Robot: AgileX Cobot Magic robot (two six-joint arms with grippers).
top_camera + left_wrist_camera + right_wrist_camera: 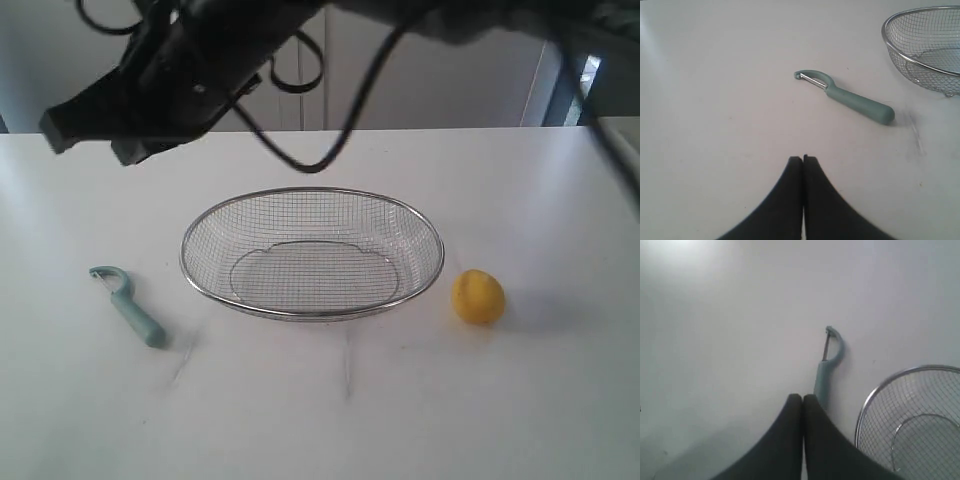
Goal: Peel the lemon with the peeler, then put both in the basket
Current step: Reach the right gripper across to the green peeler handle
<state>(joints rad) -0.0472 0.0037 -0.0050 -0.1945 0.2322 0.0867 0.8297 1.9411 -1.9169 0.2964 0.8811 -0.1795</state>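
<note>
We judge the task to be at its very start: nothing is held, and the lemon (478, 296) shows its full yellow skin. It sits on the tabletop (300, 420) toward the right edge, just beside the basket (184, 258), which stands in the middle with nothing in it. The peeler (128, 305) lies flat toward the left edge, near the basket but apart from it, with its hooked head pointing away from the basket. The left gripper (803, 158) hangs above the table short of the peeler, its jaws pressed together on nothing. The right gripper (802, 396) is closed and bare too, with the peeler's handle just past its tips. From the outside camera we can say that the dark mass over the far left corner belongs to the right arm. The next move calls for parting one pair of jaws, lowering them across the peeler's handle, and sending the other arm to the lemon.
</note>
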